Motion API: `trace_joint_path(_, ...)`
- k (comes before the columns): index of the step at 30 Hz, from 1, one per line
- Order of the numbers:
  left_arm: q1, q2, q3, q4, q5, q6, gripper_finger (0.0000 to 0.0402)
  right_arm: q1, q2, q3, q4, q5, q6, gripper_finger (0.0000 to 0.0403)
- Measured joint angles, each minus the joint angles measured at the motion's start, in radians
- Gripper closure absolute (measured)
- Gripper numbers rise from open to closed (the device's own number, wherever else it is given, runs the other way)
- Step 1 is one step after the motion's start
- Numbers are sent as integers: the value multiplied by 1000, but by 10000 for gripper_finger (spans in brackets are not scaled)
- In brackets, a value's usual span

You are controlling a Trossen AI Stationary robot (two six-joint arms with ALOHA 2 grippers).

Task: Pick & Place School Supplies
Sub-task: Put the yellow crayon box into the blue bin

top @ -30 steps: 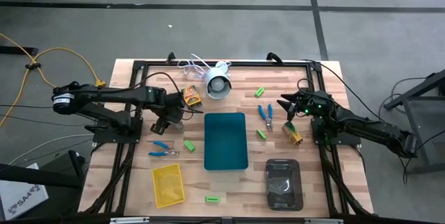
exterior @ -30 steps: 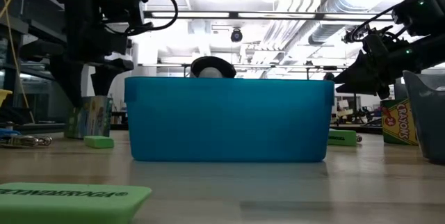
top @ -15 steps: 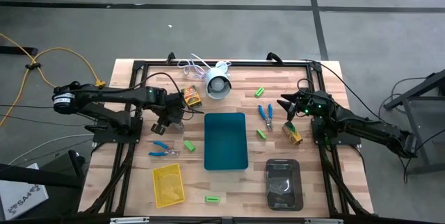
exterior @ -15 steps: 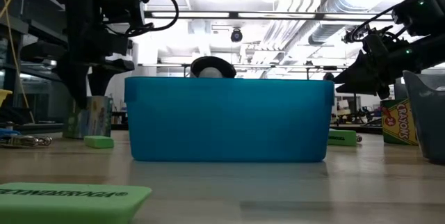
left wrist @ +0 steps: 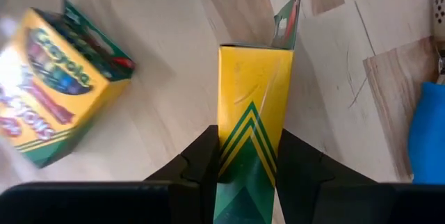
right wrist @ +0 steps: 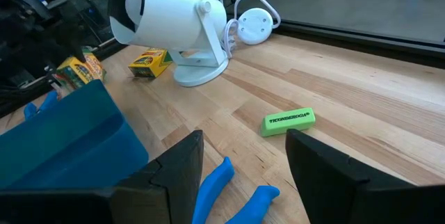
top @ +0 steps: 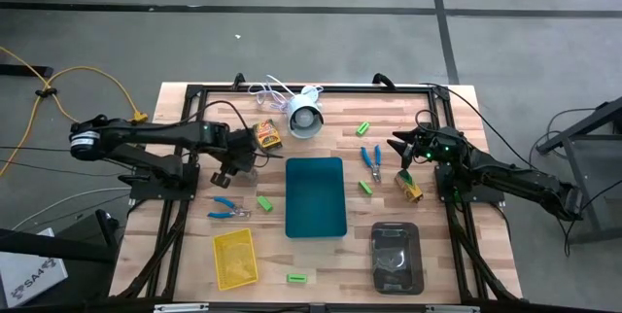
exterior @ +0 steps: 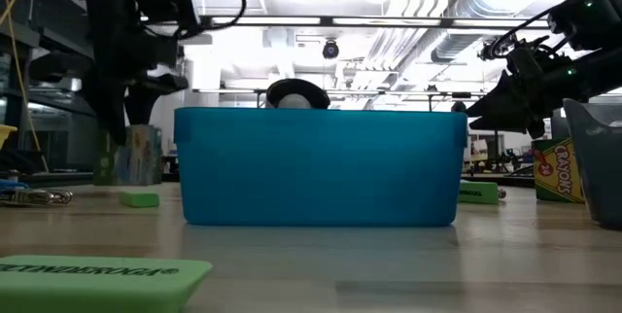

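My left gripper [top: 240,164] [left wrist: 248,140], left of the teal tray [top: 316,196], is shut on a yellow crayon box with green chevrons [left wrist: 254,92] [exterior: 131,155]. A second crayon box [top: 268,135] [left wrist: 62,92] lies flat on the table close by. A third [top: 409,185] lies at the right. My right gripper [top: 397,148] [right wrist: 243,161] hangs open above the table, with blue tool handles [right wrist: 229,182] just below its fingers. Green erasers [top: 264,202] [right wrist: 289,121] lie scattered on the wood, and another blue-handled tool [top: 225,206] lies at the left. My left gripper pinches the chevron box by its two opposite long sides [left wrist: 247,161] between the two fingers. The fingers come steeply from above and lie along the box. The box's open flap end [left wrist: 286,19] points away from the fingers, out to the side. Whether that end rests on the table, I cannot tell.
A white round device with a cable [top: 304,117] stands at the far middle. A yellow tray [top: 235,258] and a dark grey tray [top: 396,255] sit near the front edge. A black frame [top: 311,87] runs around the table.
My left gripper has shut on the chevron box without leaving its place. In the low view the box now stands a little higher and farther right than before. My right arm has kept still.
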Motion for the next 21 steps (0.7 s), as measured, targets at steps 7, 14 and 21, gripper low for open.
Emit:
trace_joint_path(7, -70, -91, 48, 10, -41, 5, 300, 0, 0, 0, 0, 0, 0, 206)
trace_joint_path(14, -171, -104, 150, 15, -98, -15, 301, 0, 0, 0, 0, 0, 0, 206)
trace_joint_path(21, -262, -65, 193, 120, -161, 4, 301, 0, 0, 0, 0, 0, 0, 206)
